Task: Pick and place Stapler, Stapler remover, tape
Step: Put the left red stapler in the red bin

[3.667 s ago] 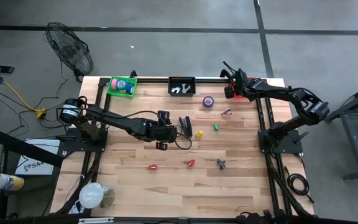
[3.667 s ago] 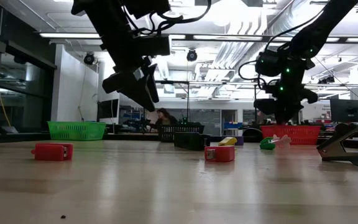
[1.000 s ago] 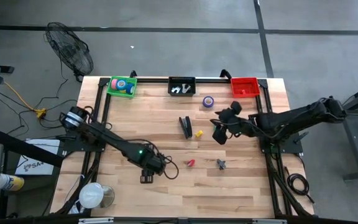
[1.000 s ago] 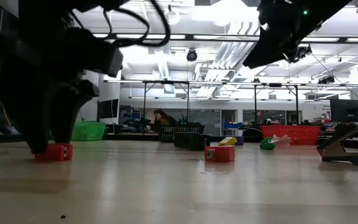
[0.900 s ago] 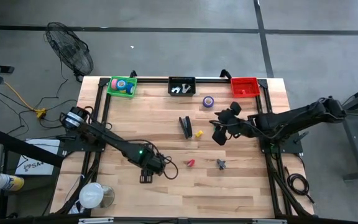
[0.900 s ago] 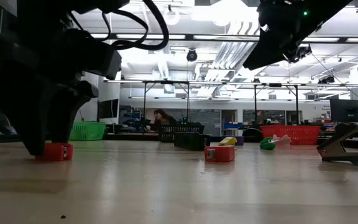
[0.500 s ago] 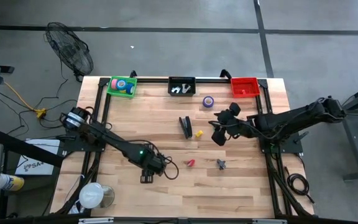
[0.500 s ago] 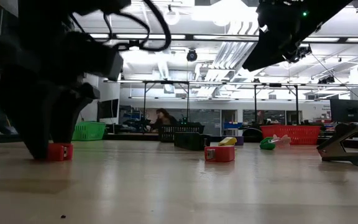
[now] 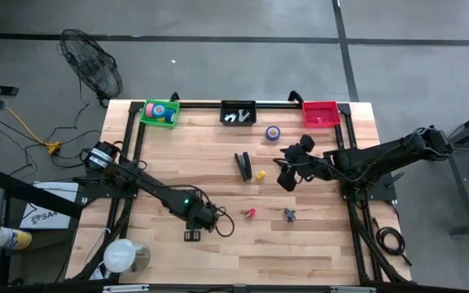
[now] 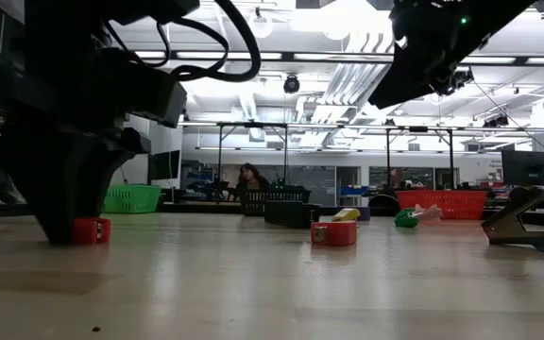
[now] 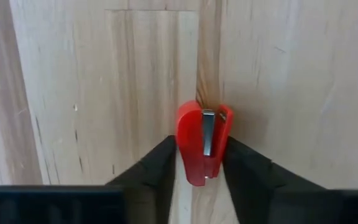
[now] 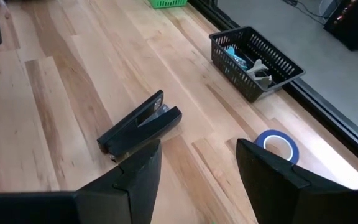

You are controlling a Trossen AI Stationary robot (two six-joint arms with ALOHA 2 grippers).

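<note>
A small red stapler (image 11: 202, 146) lies on the wooden table near its front left. My left gripper (image 9: 195, 218) points straight down over it and is shut on it; in the low view the red stapler (image 10: 93, 229) shows beside the dark fingers. My right gripper (image 12: 197, 168) hangs open above the table's middle right (image 9: 287, 172), holding nothing. A black stapler (image 12: 138, 127) lies to the left of it, also in the high view (image 9: 242, 165). A purple-blue tape roll (image 9: 273, 132) lies flat farther back. A dark stapler remover (image 9: 290, 215) lies at the front right. My left gripper pinches the red stapler's two long sides (image 11: 182, 149) between its two fingers (image 11: 160, 163). The fingers come from above, pointing down, and lie across the stapler. It rests flat on the table, metal strip up.
Along the far edge stand a green basket (image 9: 159, 112) with tape rolls, a black basket (image 9: 238, 112) and a red basket (image 9: 320, 114). A small yellow piece (image 9: 260, 174) and a red piece (image 9: 250, 213) lie mid-table. A white cup (image 9: 120, 255) stands on the front left corner.
In the low view my left gripper's dark fingers now cover more of the red stapler's left end than a second ago. The stapler has stayed on the table.
</note>
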